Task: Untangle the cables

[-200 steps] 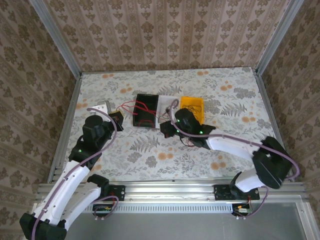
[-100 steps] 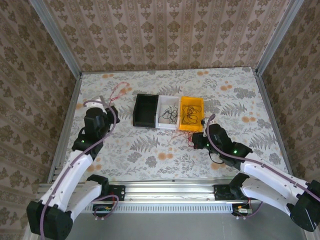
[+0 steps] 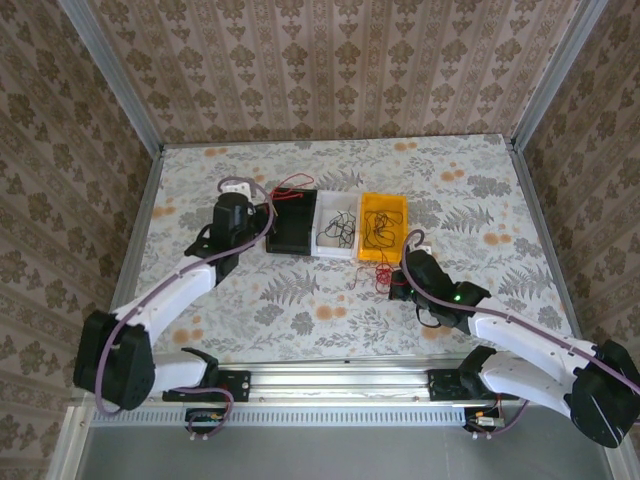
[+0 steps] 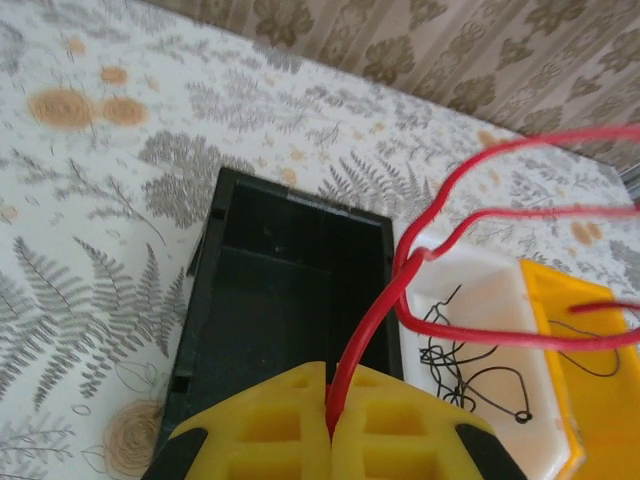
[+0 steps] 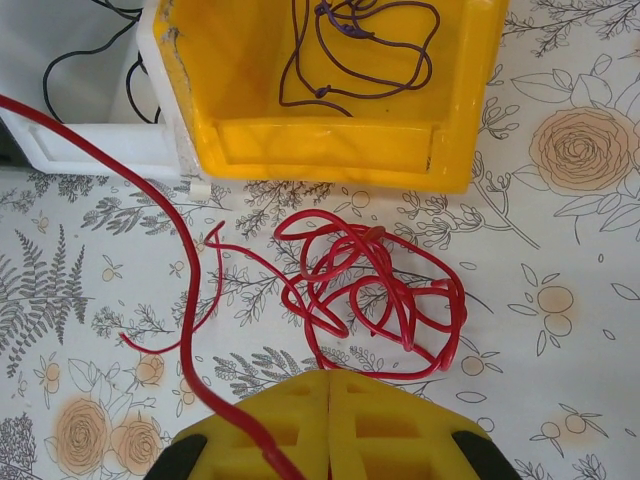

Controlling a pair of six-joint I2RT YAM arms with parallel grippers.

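Our left gripper (image 4: 328, 405) was clamped tight on a thin bright red wire (image 4: 375, 310); its yellow ribbed finger pads (image 4: 270, 420) met with the wire squeezed in the seam between them; from there the wire climbed away and looped off to the right over the bins. Just past the pads sat an open rectangular black plastic bin (image 4: 290, 290), dark floor in plain view; touching its right side was a white plastic bin (image 4: 500, 275) with a few thin curly black wires (image 4: 450, 355) lying in the bottom; right beside that we got the edge of a yellow plastic bin (image 4: 590, 400). From overhead, this gripper hung at the black bin's left end, with the red wire arcing above it.

The right gripper (image 5: 328, 400) had its pads pressed together too; a long red strand (image 5: 170, 290) came in from the upper left and ran down across the yellow pad (image 5: 290, 415) on the left of that wrist view; honestly we couldn't tell if it was pinched or just lying there. Ahead of the pads, a loose bunch of curly red wire (image 5: 375, 290) lay on the floral-print table (image 5: 560, 300), near the yellow bin's front wall but apart from it; inside that bin sat a dark purplish wire (image 5: 360, 45), all curled up.
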